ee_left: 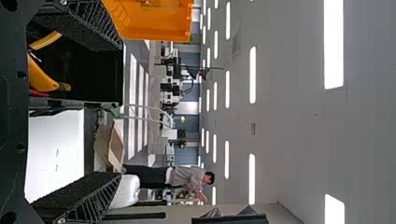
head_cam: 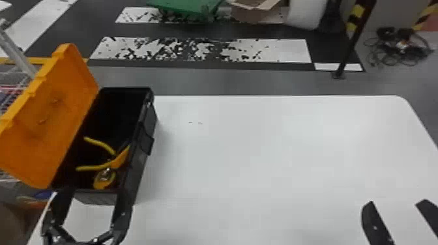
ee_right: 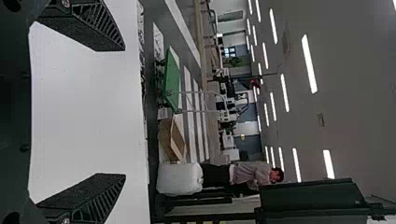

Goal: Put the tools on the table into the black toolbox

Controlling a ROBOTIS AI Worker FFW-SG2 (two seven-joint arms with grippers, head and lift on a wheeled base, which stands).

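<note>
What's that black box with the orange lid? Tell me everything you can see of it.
The toolbox is long, black and plastic-looking, sitting upright at the left end of the white table. Its orange lid stands open, tilted out to the left; a black latch is on the right side. Inside, towards the near end, lie yellow handles and a small round yellow item. The left gripper, jaws apart, is at that end; whether it touches the box is unclear.

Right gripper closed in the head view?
No, the right gripper has its two fingers standing apart, with the bare white tabletop showing between them.
</note>
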